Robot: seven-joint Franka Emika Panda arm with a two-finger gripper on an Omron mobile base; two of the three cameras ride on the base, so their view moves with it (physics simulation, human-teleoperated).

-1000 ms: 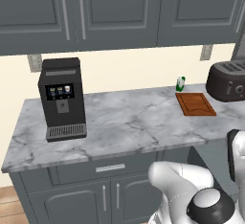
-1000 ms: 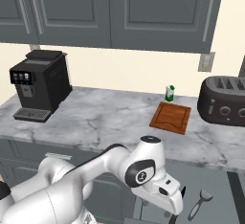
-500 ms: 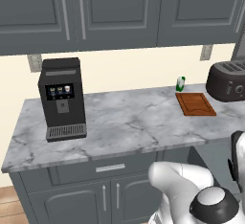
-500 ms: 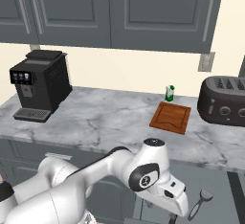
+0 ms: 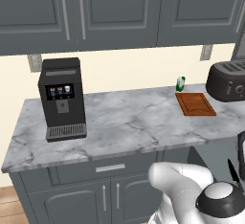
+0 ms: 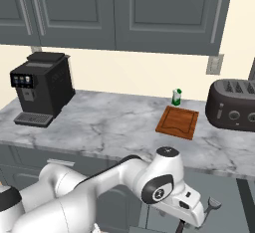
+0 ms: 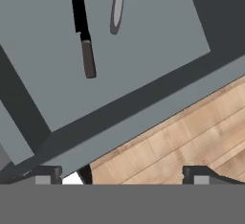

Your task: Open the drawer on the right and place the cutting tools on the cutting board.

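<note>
Gripper (image 7: pixel 119 173): jaws spread wide, nothing held, poised over the open drawer (image 7: pixel 143 50). Step judged: drawer opened, first pickup pending; a descent onto a handle is called for. Drawer contents: black knife (image 7: pixel 82 31), pale peeler (image 7: pixel 116 10), lying side by side. Cutting board (image 6: pixel 178 122): bare, on the counter (image 6: pixel 109 127) beside the toaster (image 6: pixel 234 108).
</note>
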